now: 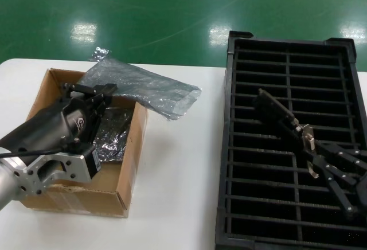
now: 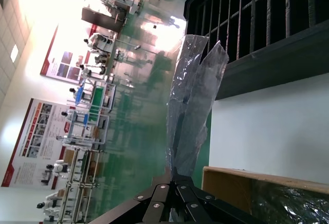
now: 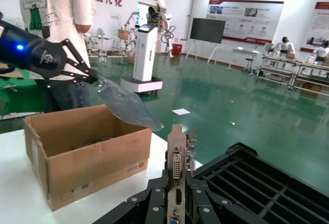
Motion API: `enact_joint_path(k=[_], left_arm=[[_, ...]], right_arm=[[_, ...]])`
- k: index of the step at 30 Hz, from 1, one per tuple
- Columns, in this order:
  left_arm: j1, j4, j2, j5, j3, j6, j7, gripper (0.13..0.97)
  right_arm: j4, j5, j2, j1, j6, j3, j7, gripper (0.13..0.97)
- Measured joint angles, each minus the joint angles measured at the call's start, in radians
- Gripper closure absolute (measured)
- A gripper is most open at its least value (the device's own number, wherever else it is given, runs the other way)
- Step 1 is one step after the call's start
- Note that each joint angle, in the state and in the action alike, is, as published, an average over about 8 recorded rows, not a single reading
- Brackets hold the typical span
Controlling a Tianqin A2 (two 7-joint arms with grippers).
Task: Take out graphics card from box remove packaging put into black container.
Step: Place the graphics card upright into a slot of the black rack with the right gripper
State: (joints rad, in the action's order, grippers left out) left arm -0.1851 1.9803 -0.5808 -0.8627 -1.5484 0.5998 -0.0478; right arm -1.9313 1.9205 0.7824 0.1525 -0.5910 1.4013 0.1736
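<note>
**Card poised over the tray as the emptied bag hangs from the other arm**

Head view: the right gripper (image 1: pixel 307 138) reaches in from the near right over the black tray (image 1: pixel 230 147), pinching the card (image 1: pixel 276 110) at its bracket end. The card's long axis runs diagonally away from the fingers, up and left toward the tray's central divider, and crosses the slots at an angle rather than lining up with them. The left gripper (image 1: pixel 97 95) sits above the box (image 1: pixel 129 170), closed on one end of the bag (image 1: pixel 143 89), which trails out over the far wall above the white table (image 1: pixel 178 192). More wrapped items lie inside the box.

Left wrist view: the fingers meet on the bag (image 2: pixel 193 100), which stretches away toward the tray.

Right wrist view: the silver bracket (image 3: pixel 176 167) stands clamped between the fingers, the tray (image 3: pixel 257 183) just beside it. Judging by this, the right arm alone is placed to seat the card, once it is turned parallel to a slot.
</note>
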Motion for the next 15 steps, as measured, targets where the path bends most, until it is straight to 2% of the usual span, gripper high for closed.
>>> enact_joint_path(k=[10, 15], left_arm=[[0.000, 0.000, 0.000, 0.000, 0.000, 0.000, 0.000, 0.958], [0.000, 0.000, 0.000, 0.000, 0.000, 0.000, 0.000, 0.958]], right_arm=[[0.002, -0.008, 0.000, -0.005, 0.012, 0.006, 0.009, 0.910], [-0.025, -0.122, 0.003, -0.084, 0.052, 0.102, 0.094, 0.910]])
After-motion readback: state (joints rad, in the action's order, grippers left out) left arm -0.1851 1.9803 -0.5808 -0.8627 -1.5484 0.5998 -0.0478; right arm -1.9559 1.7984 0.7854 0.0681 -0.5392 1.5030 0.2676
